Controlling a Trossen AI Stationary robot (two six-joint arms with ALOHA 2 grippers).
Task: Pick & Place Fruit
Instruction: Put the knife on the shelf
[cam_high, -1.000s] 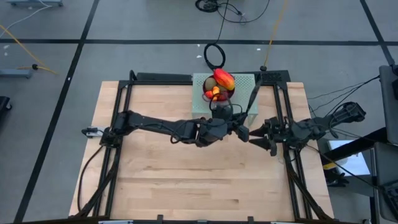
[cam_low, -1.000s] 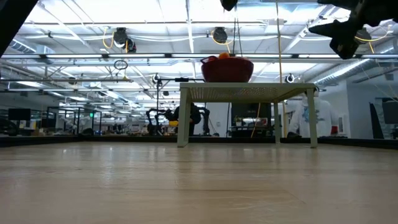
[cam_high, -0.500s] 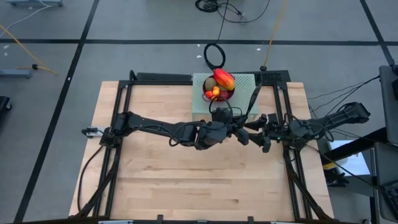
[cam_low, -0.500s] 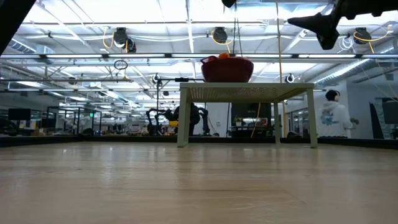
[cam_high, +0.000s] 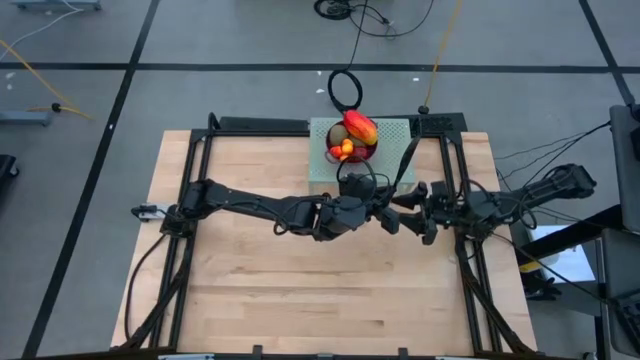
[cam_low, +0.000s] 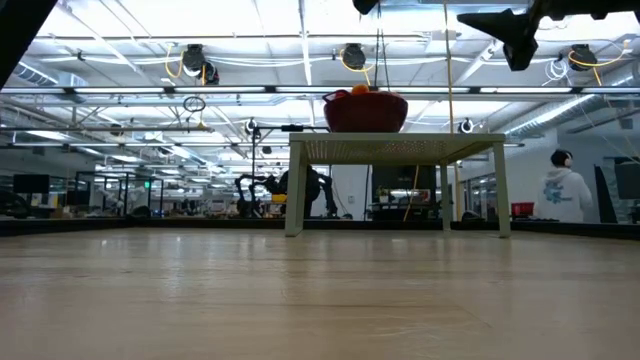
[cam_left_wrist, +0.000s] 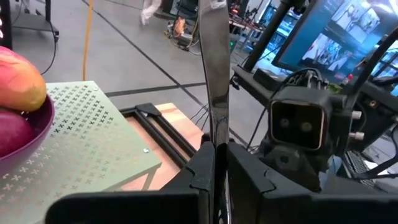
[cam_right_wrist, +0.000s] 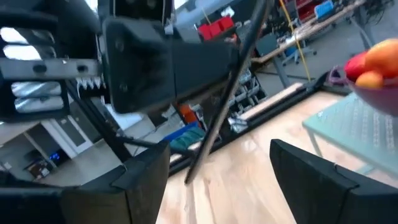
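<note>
Left gripper (cam_high: 385, 213) is clamped on the knife (cam_left_wrist: 213, 81) blade beside the fruit (cam_high: 355, 137) bowl (cam_low: 365, 111); right gripper (cam_high: 408, 212) faces it, fingers spread, holding nothing.

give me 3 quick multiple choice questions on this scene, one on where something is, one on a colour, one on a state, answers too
1. Where does the fruit bowl stand? A on the bare wood; B on the small perforated stand; C on the floor.
2. What colour is the stand's top? A pale green; B blue; C black.
3. How is the left tool? A open, empty; B out of view; C shut on the knife.
Answers: 1 B, the fruit bowl sits on the stand at the table's far edge. 2 A, the high view shows it pale green. 3 C, the blade rises from between its closed fingers, while the right tool faces it, open.
</note>
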